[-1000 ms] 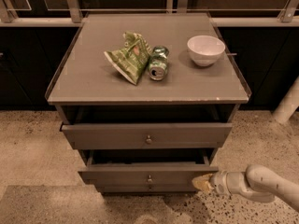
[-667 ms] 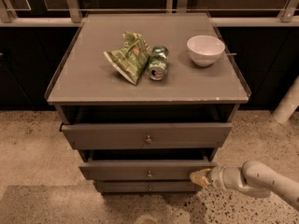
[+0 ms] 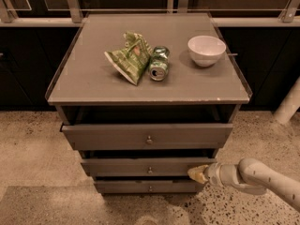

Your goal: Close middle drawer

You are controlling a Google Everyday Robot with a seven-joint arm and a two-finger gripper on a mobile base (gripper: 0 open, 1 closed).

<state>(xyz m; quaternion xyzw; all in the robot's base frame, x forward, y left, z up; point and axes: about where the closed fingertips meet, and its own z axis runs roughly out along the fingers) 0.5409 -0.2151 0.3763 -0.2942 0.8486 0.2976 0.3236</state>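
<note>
The middle drawer point(image 3: 122, 167) is a grey-brown flat front with a tiny round knob point(image 3: 150, 170), between a wider top drawer point(image 3: 108, 136) and a narrower bottom drawer point(image 3: 126, 187). It stands out only a little, with a dark gap above it. My gripper point(image 3: 197, 174) comes in from the lower right on a white arm point(image 3: 253, 177). Its yellowish tip rests against the right end of the middle drawer's front.
The top drawer is pulled out furthest. On the cabinet top point(image 3: 84, 83) lie a green chip bag point(image 3: 129, 57), a green can point(image 3: 159, 63) on its side and a white bowl point(image 3: 206, 49). Speckled floor surrounds the cabinet. A white post point(image 3: 288, 104) stands at the right.
The middle drawer has slid inward and sticks out less than before. My gripper has moved with it toward the cabinet, staying at the front's right end.
</note>
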